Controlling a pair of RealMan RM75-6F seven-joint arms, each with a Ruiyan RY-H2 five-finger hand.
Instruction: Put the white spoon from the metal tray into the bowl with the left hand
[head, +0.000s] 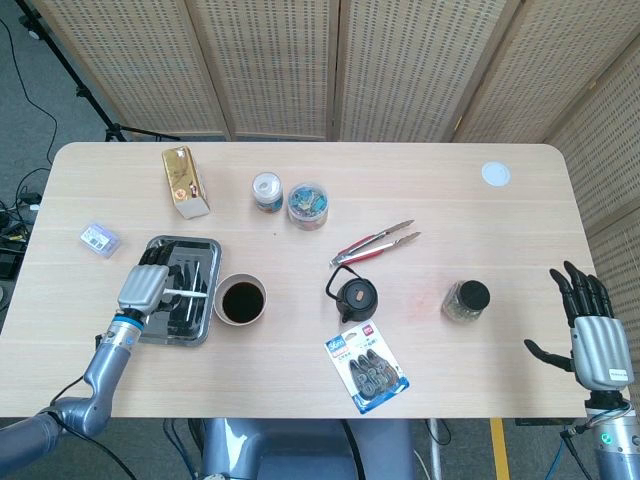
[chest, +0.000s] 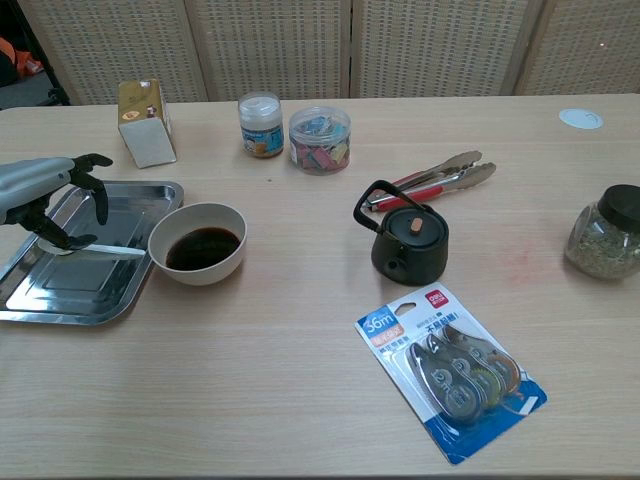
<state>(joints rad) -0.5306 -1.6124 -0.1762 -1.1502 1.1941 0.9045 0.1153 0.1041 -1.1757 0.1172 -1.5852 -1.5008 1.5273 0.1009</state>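
A: From the head view, what could be spoiled here?

B: The white spoon (head: 186, 292) is seen lying across the metal tray (head: 205, 262), its handle pointed toward the bowl (head: 240, 300), which is filled with dark liquid and stands just beside the tray's right edge. If the handle is pushed rather than pinched, the spoon may be slid along the slick metal, or the bowl may be knocked and liquid spilled. A thin, flat handle is judged hard to lift from a flat surface.

A: And the left hand in that view?

B: The left hand (head: 145, 287) is placed over the tray's left part, covering the spoon's bowl end. Its fingers are stretched forward, a little apart. Whether the spoon is touched cannot be told from above. The right hand (head: 592, 335) is held spread over the table's right edge, with nothing in it.

A: Is more shown from the chest view?

B: Somewhat. The left hand (chest: 45, 195) is seen hovering over the tray (chest: 110, 300), fingers (chest: 98, 198) curled downward but apart. The spoon (chest: 105, 249) is seen only as a pale handle beneath them, flat on the tray. No closed pinch is shown, so the spoon is judged not yet held, though contact cannot be ruled out. The right hand is not caught here.
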